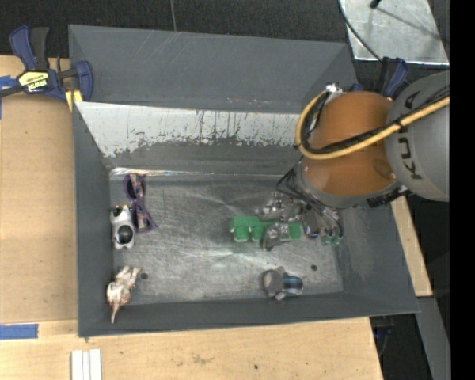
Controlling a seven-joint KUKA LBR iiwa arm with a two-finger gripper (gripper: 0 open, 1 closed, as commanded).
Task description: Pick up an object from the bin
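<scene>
Up top, the orange wrist cover (pixel 344 153), hanging over the right side of the bin (pixel 222 70). Below it, gripper (pixel 285 228) low at the floor's right-middle, touching or just over a green plastic thing (pixel 244 229). Can't tell if apart, together or clamped on it, way too cluttered there. Probably best to centre on the green body, squeeze across the narrow part, then lift straight up, clear of the blue-grey lump (pixel 281 283) by the front wall.

Purple glasses (pixel 137 199): you have one.
White-and-black toy (pixel 123 229): one.
Pale figure (pixel 120 290): one.
Green piece (pixel 245 229): one (its right end is hidden).
Grey-blue object (pixel 281 283): one.
Total: you count five loose things in all.
</scene>
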